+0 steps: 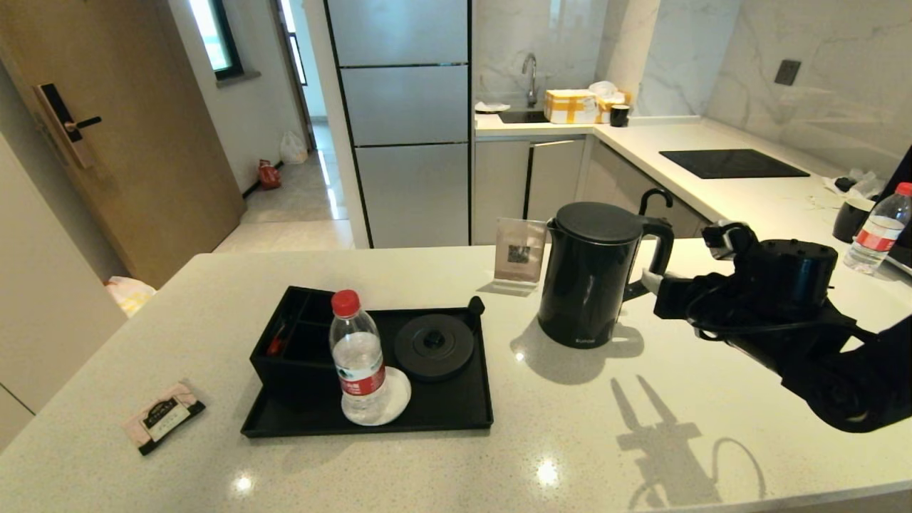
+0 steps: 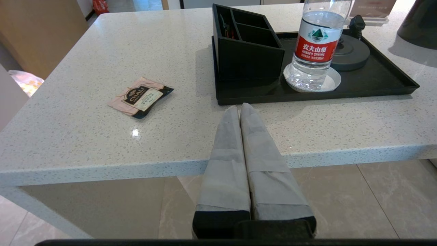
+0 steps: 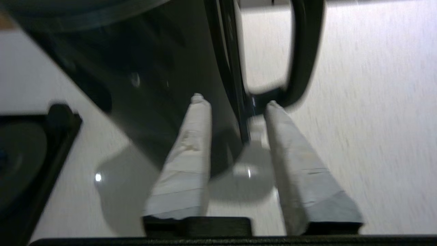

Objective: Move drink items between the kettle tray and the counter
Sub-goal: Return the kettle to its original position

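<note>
The black kettle (image 1: 588, 278) (image 3: 153, 68) stands on the beige counter (image 1: 641, 427), right of the kettle tray (image 1: 442, 417) (image 2: 375, 78). My right gripper (image 1: 662, 274) (image 3: 237, 102) is open, with its fingers either side of the lower end of the kettle's handle (image 3: 302, 51) and not closed on it. The round kettle base (image 1: 433, 347) (image 2: 351, 53) on the tray is bare. The pink tea sachet (image 1: 164, 417) (image 2: 140, 97) lies flat on the counter left of the tray. My left gripper (image 2: 239, 107) is shut and empty, at the counter's front edge.
On the tray stand a divided black box (image 1: 292, 342) and a red-capped water bottle (image 1: 356, 356) on a white coaster. A clear card stand (image 1: 520, 256) stands behind the kettle. At the far right are another bottle (image 1: 880, 228) and a black mug (image 1: 851, 217).
</note>
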`<state>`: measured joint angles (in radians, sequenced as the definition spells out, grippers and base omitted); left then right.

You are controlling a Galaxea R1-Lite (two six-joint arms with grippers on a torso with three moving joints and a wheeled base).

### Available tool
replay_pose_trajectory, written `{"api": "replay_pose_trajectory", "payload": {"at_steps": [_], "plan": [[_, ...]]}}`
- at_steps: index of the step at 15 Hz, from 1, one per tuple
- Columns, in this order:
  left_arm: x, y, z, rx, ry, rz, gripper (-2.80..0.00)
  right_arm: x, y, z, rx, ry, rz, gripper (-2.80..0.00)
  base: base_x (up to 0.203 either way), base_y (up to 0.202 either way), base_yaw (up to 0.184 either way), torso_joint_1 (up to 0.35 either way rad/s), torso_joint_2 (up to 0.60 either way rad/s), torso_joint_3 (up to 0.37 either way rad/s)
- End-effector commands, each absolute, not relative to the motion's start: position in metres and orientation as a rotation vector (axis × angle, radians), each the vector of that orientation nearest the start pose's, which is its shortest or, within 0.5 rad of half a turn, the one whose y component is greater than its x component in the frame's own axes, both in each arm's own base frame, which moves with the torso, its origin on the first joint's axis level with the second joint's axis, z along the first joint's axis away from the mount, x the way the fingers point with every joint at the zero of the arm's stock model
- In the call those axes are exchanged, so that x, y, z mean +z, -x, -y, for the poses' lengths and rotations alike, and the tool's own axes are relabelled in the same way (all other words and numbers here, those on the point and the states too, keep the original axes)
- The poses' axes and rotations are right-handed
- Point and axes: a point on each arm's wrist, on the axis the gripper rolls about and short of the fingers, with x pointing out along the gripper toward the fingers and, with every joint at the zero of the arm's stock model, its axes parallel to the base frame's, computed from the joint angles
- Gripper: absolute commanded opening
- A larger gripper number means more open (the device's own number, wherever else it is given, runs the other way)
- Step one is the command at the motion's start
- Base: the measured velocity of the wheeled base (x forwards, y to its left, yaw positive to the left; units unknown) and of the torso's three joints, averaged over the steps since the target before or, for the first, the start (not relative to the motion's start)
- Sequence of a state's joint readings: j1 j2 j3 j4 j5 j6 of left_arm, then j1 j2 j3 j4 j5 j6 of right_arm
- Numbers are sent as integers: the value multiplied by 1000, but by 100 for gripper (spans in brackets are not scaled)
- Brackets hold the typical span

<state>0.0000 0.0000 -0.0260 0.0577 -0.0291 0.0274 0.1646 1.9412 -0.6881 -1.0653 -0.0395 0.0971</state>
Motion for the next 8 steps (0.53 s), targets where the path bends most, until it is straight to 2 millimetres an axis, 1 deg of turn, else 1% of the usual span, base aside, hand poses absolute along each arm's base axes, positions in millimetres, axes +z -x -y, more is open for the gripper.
{"api": "replay_pose_trajectory", "payload": {"at_steps": [1,3,5,7,8], "plan": [[77,25,1,-30,-27,-30,-280,101,-352,-49,91,-76,-214,0,0,0,0,0,0,0],[77,25,1,-30,-27,-32,-280,107,-368,-40,62,-81,-175,0,0,0,0,0,0,0],[77,25,1,-30,-27,-30,-280,114,-379,-28,31,-82,-175,0,0,0,0,0,0,0],[77,25,1,-30,-27,-32,-280,115,-388,-17,31,-88,-183,0,0,0,0,0,0,0],[77,25,1,-30,-27,-32,-280,113,-394,-13,37,-91,-186,0,0,0,0,0,0,0]]}}
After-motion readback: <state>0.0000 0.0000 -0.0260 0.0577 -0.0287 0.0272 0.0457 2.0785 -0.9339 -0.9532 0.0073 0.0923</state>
